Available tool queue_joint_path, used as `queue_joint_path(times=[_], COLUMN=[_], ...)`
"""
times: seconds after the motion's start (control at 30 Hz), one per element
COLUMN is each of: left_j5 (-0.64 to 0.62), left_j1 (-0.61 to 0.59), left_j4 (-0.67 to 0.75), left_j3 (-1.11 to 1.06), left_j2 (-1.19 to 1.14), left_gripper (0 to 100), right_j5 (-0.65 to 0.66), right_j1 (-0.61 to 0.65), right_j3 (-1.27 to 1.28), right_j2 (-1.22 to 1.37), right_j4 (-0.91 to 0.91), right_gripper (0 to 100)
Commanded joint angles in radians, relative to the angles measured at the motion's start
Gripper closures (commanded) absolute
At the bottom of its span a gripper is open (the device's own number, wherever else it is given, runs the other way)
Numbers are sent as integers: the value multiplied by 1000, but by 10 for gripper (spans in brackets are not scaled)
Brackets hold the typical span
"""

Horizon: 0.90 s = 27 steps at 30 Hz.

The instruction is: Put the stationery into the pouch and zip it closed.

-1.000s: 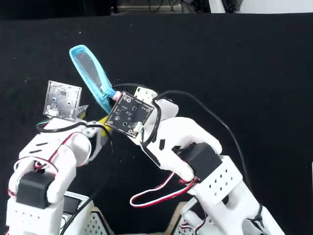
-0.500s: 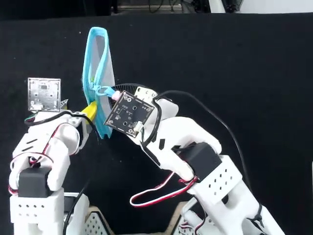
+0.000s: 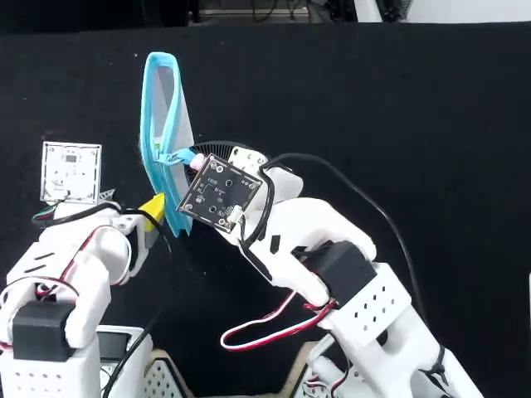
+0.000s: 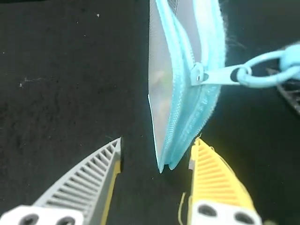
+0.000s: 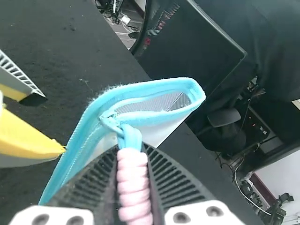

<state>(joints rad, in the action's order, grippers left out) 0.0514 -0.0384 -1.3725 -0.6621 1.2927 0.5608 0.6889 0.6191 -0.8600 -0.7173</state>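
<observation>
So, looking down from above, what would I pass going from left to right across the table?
Left arm → blue pouch, held up on edge → right arm.

High view: fixed above, looking down over black table (image 3: 398, 99) from behind both arms, far enough for whole workspace.

Left wrist view: mounted behind left gripper (image 4: 157, 143), facing out along jaws; very near, pouch (image 4: 183, 93) corner between jaw tips.

Right wrist view: behind right gripper (image 5: 131, 157), facing past pink pull (image 5: 132, 183) between jaws, toward room beyond.

Shared by all three: pouch. Shared by right wrist and high views: yellow left jaw, off to one side of right jaws.
</observation>
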Motion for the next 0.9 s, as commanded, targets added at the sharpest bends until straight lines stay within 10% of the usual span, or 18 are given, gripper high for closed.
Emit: queue_joint_path(times=[0.0, 0.4, 0.87], left_j5=[-2, -2, 6], left_j1=[64, 81, 163], left_j4=[20, 361, 353], left_j3=[44, -229, -271], left_j2=[2, 3, 249], left_gripper=[761, 761, 967], right_j5=[-8, -8, -9], right_j1=[-15, -20, -20], right_j3=[-31, -27, 30], right_j2=[4, -2, -5], right_j4=[29, 20, 21], right_gripper=[988, 988, 988])
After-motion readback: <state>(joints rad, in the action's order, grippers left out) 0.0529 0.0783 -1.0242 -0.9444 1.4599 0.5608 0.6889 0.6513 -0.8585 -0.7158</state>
